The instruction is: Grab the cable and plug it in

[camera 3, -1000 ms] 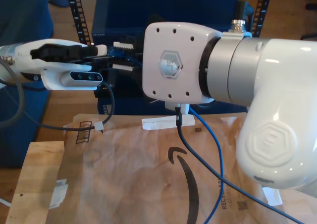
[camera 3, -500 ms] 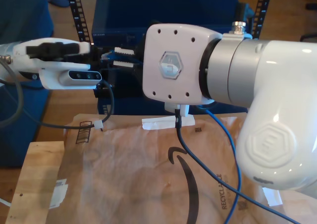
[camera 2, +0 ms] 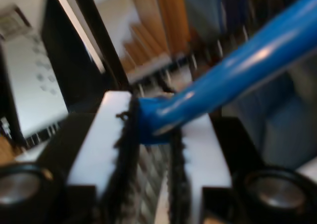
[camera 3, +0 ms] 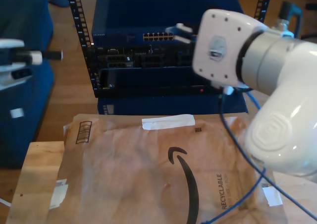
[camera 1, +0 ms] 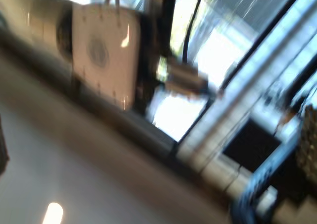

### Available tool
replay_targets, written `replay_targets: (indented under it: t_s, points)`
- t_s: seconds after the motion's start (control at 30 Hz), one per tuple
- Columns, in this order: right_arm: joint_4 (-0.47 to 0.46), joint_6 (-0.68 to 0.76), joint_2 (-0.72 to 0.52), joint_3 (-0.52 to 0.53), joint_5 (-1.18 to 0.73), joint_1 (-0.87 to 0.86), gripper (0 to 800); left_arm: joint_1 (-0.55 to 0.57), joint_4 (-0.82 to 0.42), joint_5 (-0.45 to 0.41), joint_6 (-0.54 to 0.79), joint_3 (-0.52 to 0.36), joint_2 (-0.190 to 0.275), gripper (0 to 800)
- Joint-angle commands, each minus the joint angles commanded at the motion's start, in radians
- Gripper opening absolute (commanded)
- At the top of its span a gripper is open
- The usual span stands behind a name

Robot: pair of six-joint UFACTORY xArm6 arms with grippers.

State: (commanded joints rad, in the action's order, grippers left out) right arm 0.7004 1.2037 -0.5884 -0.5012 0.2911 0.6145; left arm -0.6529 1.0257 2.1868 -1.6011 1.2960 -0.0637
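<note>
My second gripper (camera 2: 151, 149): two white fingers (camera 2: 96, 144) with black ribbed pads, closed to a narrow gap and clamped on the cable (camera 2: 233, 68), which leaves between the pads as a thick bright blue run. View blurred; plug end not discernible.

Large white arm (camera 3: 277, 100): at the exterior view's right, its wrist housing in front of the rack. Small white finger tips (camera 3: 179, 31) project from it toward the rack's port row. The blue cable (camera 3: 247, 184) hangs below it and loops down across the paper at the exterior view's lower right, beside a black robot cable (camera 3: 224, 112).

My first gripper: its wrist view is heavily blurred; it is open.

White arm end (camera 3: 17, 60): at the exterior view's left edge, well apart from the rack.

Blue equipment rack (camera 3: 158, 16): behind the desk, with a row of ports (camera 3: 157, 36) on a front panel.

Wooden desk (camera 3: 34, 174): covered by a brown paper mailer (camera 3: 148, 174) with white tape strip (camera 3: 168, 121).
</note>
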Motion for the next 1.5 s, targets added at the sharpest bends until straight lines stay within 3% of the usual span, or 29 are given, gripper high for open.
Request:
replay_targets:
  t_s: [0.13, 0.23, 0.37, 0.43, 0.5, 0.83, 1.0, 1.23, 1.43, 1.5]
  points:
    - [-0.049, -0.002, 0.031, 0.071, 0.103, -0.043, 12, -0.072, -0.199, 0.0, 0.149, -0.003, 0.02, 799]
    - [-0.055, -0.04, 0.055, 0.12, 0.181, -0.055, 11, -0.092, -0.413, 0.002, 0.267, -0.044, 0.063, 799]
    - [-0.046, -0.144, 0.12, 0.152, 0.358, -0.055, 6, -0.104, -0.635, -0.017, 0.399, -0.196, 0.187, 799]
    - [-0.044, -0.149, 0.15, 0.15, 0.407, -0.054, 4, -0.133, -0.72, -0.06, 0.46, -0.284, 0.256, 799]
    - [-0.043, -0.149, 0.181, 0.143, 0.431, -0.054, 3, -0.175, -0.798, -0.104, 0.539, -0.381, 0.296, 799]
    - [-0.043, -0.176, 0.324, 0.074, 0.526, -0.051, 3, -0.359, -1.007, -0.221, 0.807, -0.641, 0.47, 799]
    - [-0.043, -0.178, 0.373, 0.037, 0.526, -0.051, 3, -0.407, -1.03, -0.265, 0.918, -0.733, 0.548, 799]
    - [-0.043, -0.18, 0.379, 0.029, 0.526, -0.051, 3, -0.572, -1.074, -0.413, 1.069, -0.813, 0.549, 799]
    - [-0.032, -0.178, 0.381, 0.028, 0.525, -0.049, 3, -0.661, -1.154, -0.614, 1.115, -0.907, 0.549, 799]
    - [-0.031, -0.178, 0.382, 0.025, 0.525, -0.048, 3, -0.686, -1.169, -0.646, 1.126, -0.921, 0.549, 799]
